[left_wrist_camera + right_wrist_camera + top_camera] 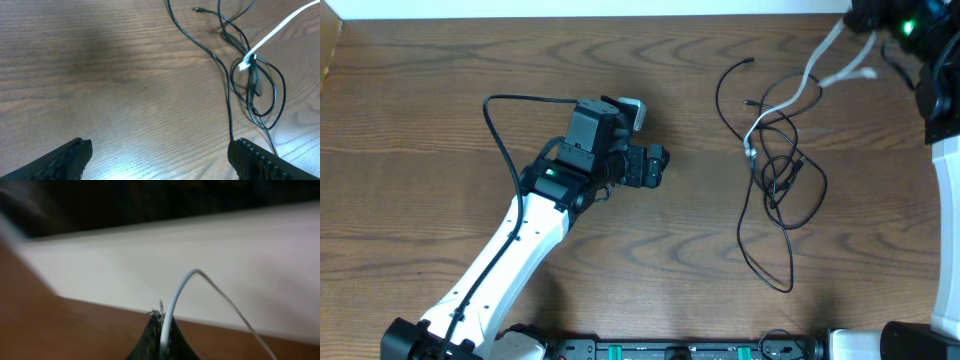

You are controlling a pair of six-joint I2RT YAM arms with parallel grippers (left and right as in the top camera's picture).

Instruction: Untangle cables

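Note:
A tangle of thin black cables [782, 180] lies on the wooden table at the right, with a white cable [798, 92] running from it up to the far right corner. My right gripper [865, 22] is shut on the white cable [172, 312], which loops out of the closed jaws [161, 330]. My left gripper [655, 165] is open and empty, to the left of the tangle. In the left wrist view the tangle [255, 85] and the white cable [275, 34] lie ahead to the right of the open jaws [160, 160].
The table's far edge and a pale wall [200, 245] lie behind the right gripper. The left arm's own thick black cable [505, 120] arcs over the table at the left.

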